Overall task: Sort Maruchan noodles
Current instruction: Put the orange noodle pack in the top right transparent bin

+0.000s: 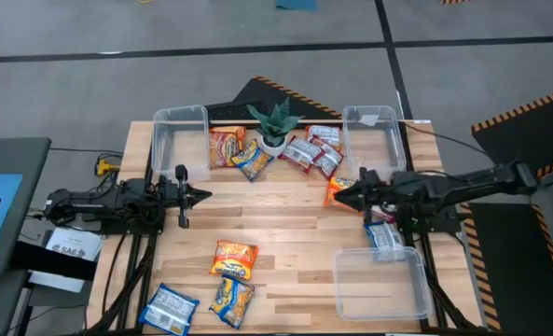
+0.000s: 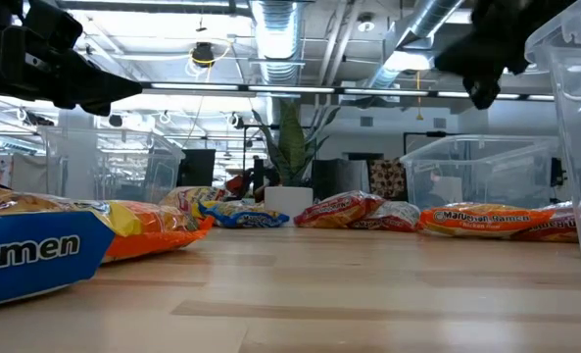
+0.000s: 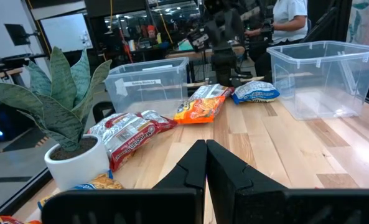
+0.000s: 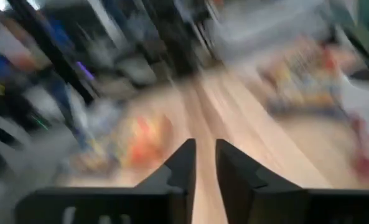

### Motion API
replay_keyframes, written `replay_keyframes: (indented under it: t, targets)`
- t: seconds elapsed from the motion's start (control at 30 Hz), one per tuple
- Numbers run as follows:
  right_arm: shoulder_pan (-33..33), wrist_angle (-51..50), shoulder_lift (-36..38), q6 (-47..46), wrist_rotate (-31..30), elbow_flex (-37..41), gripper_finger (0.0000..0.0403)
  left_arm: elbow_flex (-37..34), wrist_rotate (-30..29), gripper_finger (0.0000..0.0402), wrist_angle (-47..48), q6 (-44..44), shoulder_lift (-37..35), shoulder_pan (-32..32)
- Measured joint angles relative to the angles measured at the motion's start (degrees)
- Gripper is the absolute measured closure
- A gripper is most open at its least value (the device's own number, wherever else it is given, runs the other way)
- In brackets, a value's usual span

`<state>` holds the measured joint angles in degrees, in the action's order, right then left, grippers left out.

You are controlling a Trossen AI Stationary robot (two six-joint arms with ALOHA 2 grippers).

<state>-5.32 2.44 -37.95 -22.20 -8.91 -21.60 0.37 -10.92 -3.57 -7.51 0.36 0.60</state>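
A: What does the view from above show that the low view does not?

B: The whole light wooden bench point(image 1: 285, 215). You can see all the flat crinkly plastic noodle packets point(image 1: 234, 259) at once. Some lie at the back around the little green plant in a white pot point(image 1: 274, 126). Some lie at the front left. One blue-and-white packet point(image 1: 384, 235) lies at the right, touching the back edge of the near clear plastic bin point(image 1: 380, 283).

A: And the low view?

B: It sees the packets from the side, flat like pancakes. You can read letters on an orange packet point(image 2: 486, 220) there. It lies flat, long side running across the picture.

A: Where is the right pincer point(image 1: 338, 195)?

B: It hangs over the right part of the bench, pointing at the middle. An orange packet point(image 1: 336, 188) lies right under its tip. In the right wrist view the two dark fingers point(image 4: 178, 163) stand a little apart with nothing between them. That picture is too smeared to show more.

A: And the left pincer point(image 1: 207, 195)?

B: It is over the left part of the bench, pointing at the middle too. Its fingers point(image 3: 193, 165) are pressed together, holding nothing.

A: What does the left wrist view show?

B: A red-and-white packet point(image 3: 132, 131) beside the plant pot, lying slanted. Far off, the orange packet and the blue-and-white one sit below the other arm.
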Motion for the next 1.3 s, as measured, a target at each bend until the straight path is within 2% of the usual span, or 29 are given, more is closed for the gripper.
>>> replay_keyframes:
  t: [0.17, 0.27, 0.43, 0.73, 1.17, 1.3]
  targets:
    - [0.0, -27.2, -9.4, -1.7, -2.5, -12.2, 0.0265, 0.0, 0.0, 0.0401, 0.0, 0.0, 0.0, 0.0]
    - [0.0, -34.9, -14.7, -3.2, -5.0, -15.3, 0.0245, 0.0, 0.0, 0.0401, 0.0, 0.0, 0.0, 0.0]
    - [0.1, -35.9, -22.4, -2.8, -5.2, -15.5, 0.023, 0.0, 0.0, 0.0401, 0.0, 0.0, 0.0, 0.0]
    - [0.2, -35.7, -34.7, 1.3, -11.5, -15.5, 0.0233, 0.0, 0.0, 0.0401, 0.0, 0.0, 0.0, 0.0]
    - [1.7, -33.6, -46.6, 6.2, -13.3, -15.8, 0.0235, 0.0, 0.0, 0.0401, 0.0, 0.0, 0.0, 0.0]
    - [1.5, -32.6, -49.1, 6.2, -13.7, -15.9, 0.0263, 0.0, 0.0, 0.0401, 0.0, 0.0, 0.0, 0.0]
